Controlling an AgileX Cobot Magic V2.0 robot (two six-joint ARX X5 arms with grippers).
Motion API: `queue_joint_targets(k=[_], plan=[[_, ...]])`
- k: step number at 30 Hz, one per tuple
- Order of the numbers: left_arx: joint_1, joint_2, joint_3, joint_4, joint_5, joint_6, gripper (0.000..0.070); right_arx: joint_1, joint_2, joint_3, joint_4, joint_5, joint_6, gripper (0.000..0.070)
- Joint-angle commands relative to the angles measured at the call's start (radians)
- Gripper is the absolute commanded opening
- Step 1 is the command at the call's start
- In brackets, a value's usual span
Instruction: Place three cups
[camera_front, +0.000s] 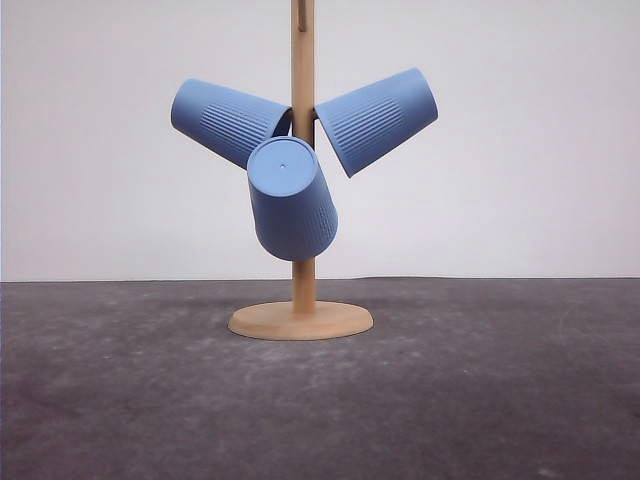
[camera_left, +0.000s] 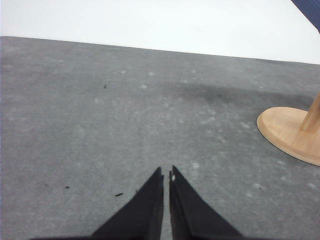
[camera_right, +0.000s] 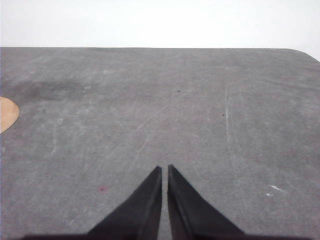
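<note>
Three light-blue ribbed cups hang upside down on a wooden stand in the front view: one cup angles up to the left, another cup angles up to the right, and the third cup points its flat base toward me. My left gripper is shut over bare grey table, with the stand's round base off to one side and a sliver of blue cup at the frame's corner. My right gripper is shut too, holding nothing, above the mat.
The stand's round wooden base rests mid-table on the grey mat. An edge of that base shows in the right wrist view. A white wall stands behind the table.
</note>
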Motion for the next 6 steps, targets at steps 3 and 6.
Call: queue_joint_targets(k=[3, 6], plan=[[-0.001, -0.001, -0.020, 0.015, -0.001, 0.008, 0.0000, 0.001, -0.001, -0.003, 0.009, 0.003, 0.012, 0.0016], [-0.001, -0.001, -0.020, 0.015, -0.001, 0.008, 0.0000, 0.001, -0.001, -0.003, 0.009, 0.003, 0.012, 0.0016]])
